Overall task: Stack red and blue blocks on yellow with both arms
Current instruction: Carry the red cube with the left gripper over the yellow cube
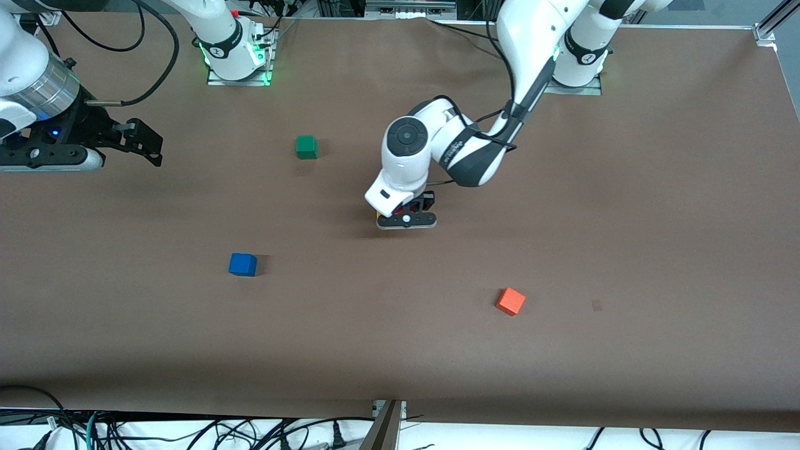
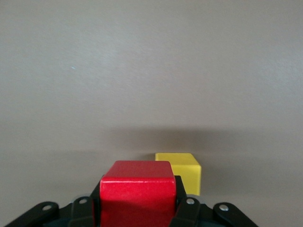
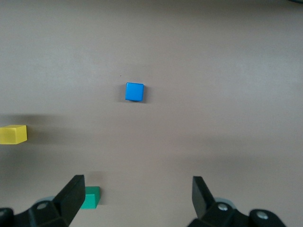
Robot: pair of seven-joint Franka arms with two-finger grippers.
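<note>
Five cubes, one of each colour: the left gripper point(image 1: 407, 215) clamps the red cube point(image 2: 137, 191) just beside the yellow cube point(image 2: 183, 171) at mid-table. The blue cube point(image 1: 242, 264) sits at its eight o'clock, the green cube point(image 1: 306, 147) at ten, the orange cube point(image 1: 511, 301) at four. The right gripper point(image 1: 145, 142) waits, fingers spread.

Deep red cube point(image 2: 137, 194), yellow cube point(image 2: 182, 171), blue cube point(image 1: 242, 264), green cube point(image 1: 306, 147), orange cube point(image 1: 510, 301), brown table point(image 1: 625, 219)

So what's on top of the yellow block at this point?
Nothing yet. In the left wrist view the yellow block's top face is bare; the red block sits clamped in the left gripper beside it. From the front, the gripper covers most of both.
</note>
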